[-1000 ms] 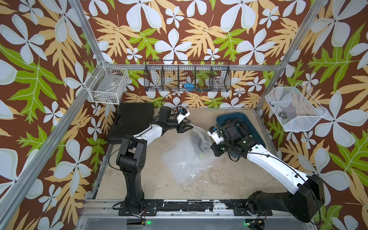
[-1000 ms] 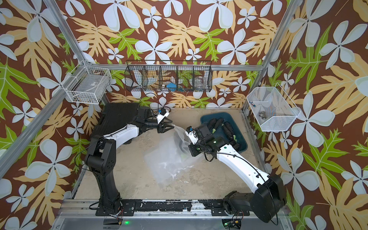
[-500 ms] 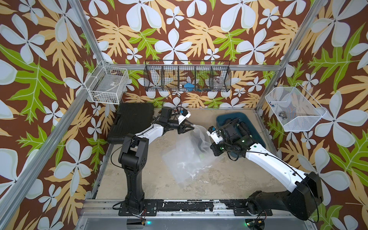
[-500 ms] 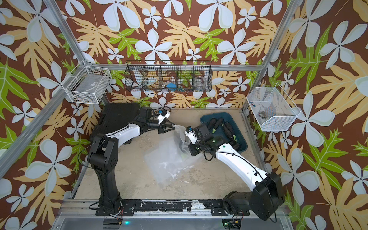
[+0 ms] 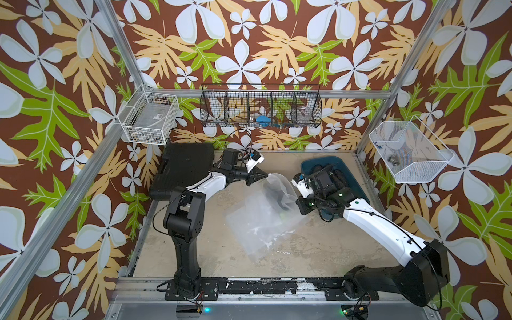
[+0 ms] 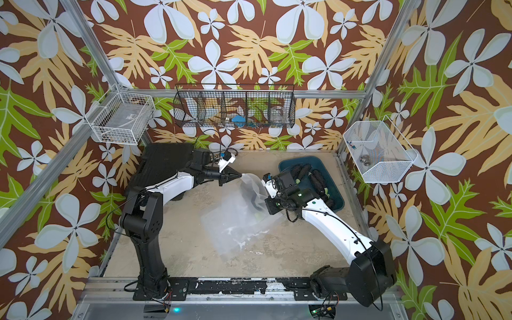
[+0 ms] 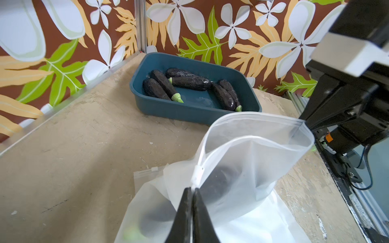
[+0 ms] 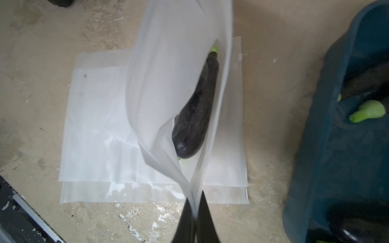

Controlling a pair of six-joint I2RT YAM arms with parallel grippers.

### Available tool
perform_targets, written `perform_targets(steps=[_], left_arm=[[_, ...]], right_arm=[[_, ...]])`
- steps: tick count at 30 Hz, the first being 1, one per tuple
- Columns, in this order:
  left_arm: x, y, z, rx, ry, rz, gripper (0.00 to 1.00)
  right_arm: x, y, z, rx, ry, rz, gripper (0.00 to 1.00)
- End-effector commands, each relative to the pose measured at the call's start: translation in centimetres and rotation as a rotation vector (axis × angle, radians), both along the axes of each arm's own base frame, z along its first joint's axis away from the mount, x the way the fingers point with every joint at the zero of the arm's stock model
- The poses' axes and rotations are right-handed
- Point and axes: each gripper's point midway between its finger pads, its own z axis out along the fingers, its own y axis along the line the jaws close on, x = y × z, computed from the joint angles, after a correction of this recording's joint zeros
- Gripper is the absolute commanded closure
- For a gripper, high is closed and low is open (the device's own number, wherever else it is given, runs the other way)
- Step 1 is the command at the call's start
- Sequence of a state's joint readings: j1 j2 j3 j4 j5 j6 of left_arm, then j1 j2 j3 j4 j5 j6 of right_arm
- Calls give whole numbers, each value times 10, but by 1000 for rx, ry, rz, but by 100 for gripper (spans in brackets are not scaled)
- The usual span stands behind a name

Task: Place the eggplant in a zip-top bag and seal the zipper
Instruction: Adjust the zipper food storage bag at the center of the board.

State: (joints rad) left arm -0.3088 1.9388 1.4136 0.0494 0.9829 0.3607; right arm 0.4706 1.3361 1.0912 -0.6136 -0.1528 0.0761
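1. Already done: eggplant (image 8: 195,109) inside the bag (image 5: 266,210), lying low in it, green stalk end away from the mouth.
2. Left gripper (image 7: 192,191): pressed together, pinching the zipper edge at one end of the mouth, just beside the white slider (image 7: 198,169).
3. Right gripper (image 8: 195,202): pressed together, pinching the opposite end of the mouth.
4. Bag hung between the two; lower part seemingly down on spare bags (image 8: 94,130) lying flat on the table (image 5: 318,249).
5. Mouth gaping in a wide loop in the left wrist view; slider parked at the left gripper's end. Not sealed.
6. Left to do, by judgement: draw the mouth taut, bring the lips together, run the slider across to the far end. Roughly halfway through.
7. Other eggplants (image 7: 189,83) in the blue bin (image 7: 189,112), near the bag but apart from it; not needed.
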Motion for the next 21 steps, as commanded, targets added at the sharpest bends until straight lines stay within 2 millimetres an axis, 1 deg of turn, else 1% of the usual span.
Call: perform_targets(steps=[1, 2, 5, 6, 7, 8, 10, 11, 13, 15, 17, 19, 21], left_arm=[[6, 6, 17, 8, 3, 83, 100], [7, 8, 21, 13, 5, 113, 100], [4, 14, 35, 43, -1, 204, 100], [2, 17, 39, 58, -1, 243, 100], [-1, 18, 43, 68, -3, 271, 100], [-4, 18, 45, 80, -1, 290, 100], [-8, 22, 50, 104, 12, 358, 100], [-11, 24, 53, 106, 25, 377, 100], [-24, 23, 60, 105, 40, 376, 100], [-38, 21, 65, 124, 25, 374, 100], [-51, 21, 71, 138, 11, 358, 100], [-64, 21, 76, 140, 13, 333, 100], [-76, 20, 81, 139, 4, 306, 100]], right_arm=[[14, -11, 14, 18, -32, -80, 94], [17, -13, 18, 18, -41, -95, 87], [25, -13, 41, 25, -86, -108, 65], [28, -14, 52, 26, -108, -114, 60], [32, -14, 65, 28, -135, -118, 57], [34, -14, 76, 35, -160, -122, 55], [39, -12, 109, 71, -237, -115, 52], [39, -9, 121, 94, -271, -103, 51], [38, 2, 150, 157, -356, -45, 50], [31, 20, 170, 200, -425, 55, 50], [23, 41, 179, 210, -477, 161, 51], [17, 62, 181, 201, -522, 250, 51], [12, 76, 182, 205, -555, 329, 53]])
